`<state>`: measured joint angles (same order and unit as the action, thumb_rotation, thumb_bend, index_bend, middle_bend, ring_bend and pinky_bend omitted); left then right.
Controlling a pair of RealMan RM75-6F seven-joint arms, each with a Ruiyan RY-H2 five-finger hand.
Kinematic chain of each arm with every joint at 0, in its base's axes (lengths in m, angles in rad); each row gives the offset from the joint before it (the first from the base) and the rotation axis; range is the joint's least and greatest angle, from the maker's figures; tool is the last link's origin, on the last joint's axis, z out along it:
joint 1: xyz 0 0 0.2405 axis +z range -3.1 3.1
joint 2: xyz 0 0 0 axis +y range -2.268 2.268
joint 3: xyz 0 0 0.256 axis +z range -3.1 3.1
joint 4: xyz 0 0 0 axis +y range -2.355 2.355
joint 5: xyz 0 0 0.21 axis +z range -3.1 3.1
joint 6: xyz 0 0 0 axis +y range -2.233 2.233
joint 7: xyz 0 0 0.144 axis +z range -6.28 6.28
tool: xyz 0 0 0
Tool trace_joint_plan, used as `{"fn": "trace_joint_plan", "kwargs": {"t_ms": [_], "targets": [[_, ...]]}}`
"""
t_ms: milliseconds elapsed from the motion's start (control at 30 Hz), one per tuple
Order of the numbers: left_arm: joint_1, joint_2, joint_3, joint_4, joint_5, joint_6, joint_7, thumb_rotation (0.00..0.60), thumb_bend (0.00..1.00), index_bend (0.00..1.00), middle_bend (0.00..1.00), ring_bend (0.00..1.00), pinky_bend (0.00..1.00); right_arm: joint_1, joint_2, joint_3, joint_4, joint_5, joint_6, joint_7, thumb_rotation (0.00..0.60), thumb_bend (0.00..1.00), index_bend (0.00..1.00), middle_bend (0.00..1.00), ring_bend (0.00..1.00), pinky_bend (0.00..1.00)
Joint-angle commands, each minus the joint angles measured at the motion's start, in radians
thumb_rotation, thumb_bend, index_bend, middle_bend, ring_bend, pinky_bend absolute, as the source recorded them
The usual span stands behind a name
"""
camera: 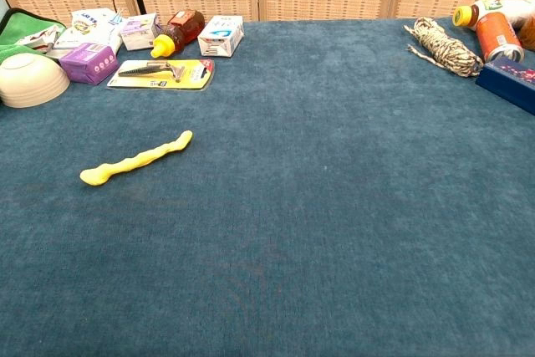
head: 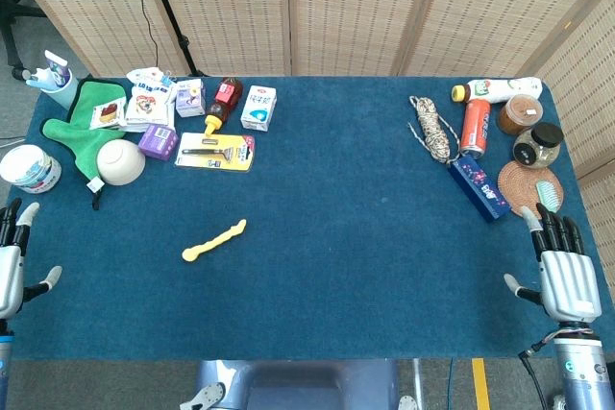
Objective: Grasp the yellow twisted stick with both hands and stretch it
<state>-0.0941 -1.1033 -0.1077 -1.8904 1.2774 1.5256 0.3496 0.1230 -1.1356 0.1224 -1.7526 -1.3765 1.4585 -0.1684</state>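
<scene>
Two hands wait at the near corners in the head view: your left hand (head: 12, 261) at the left edge and your right hand (head: 562, 271) at the right edge, both with fingers spread and holding nothing. The yellow twisted stick (head: 214, 241) lies flat on the blue table (head: 365, 266), left of centre, running diagonally from a rounded knob at its near-left end up to a thinner tip at the far right. It sits well apart from both hands, much nearer your left.

It looks light, soft and rubbery, judging by its wavy moulded body, so expect it to give and bend when lifted and to spring back if a grip slips. Take one end in each hand; the knob should offer your left a firmer hold, while the thin tip may slide out under the pull.

On labels, the razor pack (head: 215, 152), the small cartons (head: 258, 107) and the orange can (head: 474, 127) carry print, but none of it is legible.

The chest view shows neither hand. The stick (camera: 135, 158) lies alone on bare cloth at left, clear of the white bowl (camera: 32, 79) and the purple box (camera: 89, 63) behind it, leaving room to come in from both ends. The wording here is also too small to read.
</scene>
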Motion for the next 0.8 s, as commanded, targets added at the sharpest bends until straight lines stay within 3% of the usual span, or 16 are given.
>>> {"fn": "trace_joint_plan", "kwargs": {"t_ms": [33, 400, 633, 800], "targets": [[-0.003, -0.001, -0.001, 0.000, -0.008, -0.007, 0.004, 0.600, 0.19, 0.06, 0.00, 0.00, 0.00, 0.001, -0.001, 0.001, 0.000, 0.001, -0.001, -0.001, 0.600, 0.20, 0.08, 0.00, 0.00, 0.00], [-0.034, 0.021, -0.015, 0.007, -0.045, -0.073, -0.016, 0.600, 0.22, 0.23, 0.00, 0.00, 0.00, -0.007, 0.001, -0.003, -0.002, -0.005, 0.008, 0.003, 0.600, 0.20, 0.08, 0.00, 0.00, 0.00], [-0.072, 0.027, -0.024, 0.019, -0.053, -0.120, 0.012, 0.600, 0.27, 0.37, 0.08, 0.06, 0.00, -0.015, 0.006, -0.005, -0.009, -0.013, 0.022, 0.005, 0.600, 0.20, 0.08, 0.00, 0.00, 0.00], [-0.109, 0.020, -0.027, 0.024, -0.057, -0.171, 0.023, 0.600, 0.27, 0.38, 0.09, 0.06, 0.00, -0.025, 0.006, -0.009, -0.012, -0.022, 0.036, 0.010, 0.600, 0.20, 0.08, 0.00, 0.00, 0.00]]}}
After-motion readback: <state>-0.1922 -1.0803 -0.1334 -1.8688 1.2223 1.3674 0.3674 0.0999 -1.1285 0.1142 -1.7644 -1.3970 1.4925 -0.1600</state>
